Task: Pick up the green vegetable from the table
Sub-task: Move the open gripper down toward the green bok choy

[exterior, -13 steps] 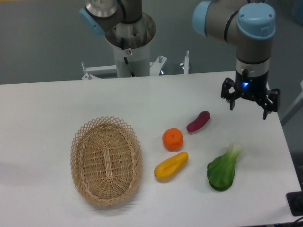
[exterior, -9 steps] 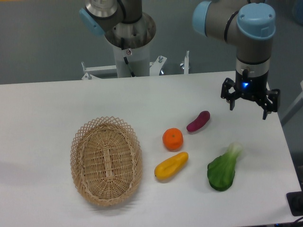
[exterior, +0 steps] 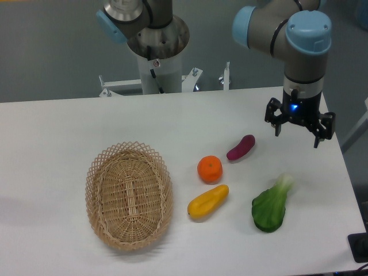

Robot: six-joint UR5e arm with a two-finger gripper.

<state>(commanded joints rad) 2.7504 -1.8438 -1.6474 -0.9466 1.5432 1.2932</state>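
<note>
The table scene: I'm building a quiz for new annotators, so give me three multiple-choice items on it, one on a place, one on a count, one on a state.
1. Where does the green vegetable lie?
A. inside the basket
B. on the table, right of the yellow vegetable
C. between the gripper's fingers

2. How many food pieces lie on the table?
A. two
B. six
C. four

3. What is the gripper doing?
A. hanging open and empty above the table
B. clamped on the orange
C. resting in the basket

Answers: 1 B, it lies flat right of the yellow vegetable. 2 C, the orange, purple eggplant, yellow and green pieces; the wicker basket holds nothing. 3 A, its fingers are spread with nothing between them.
</note>
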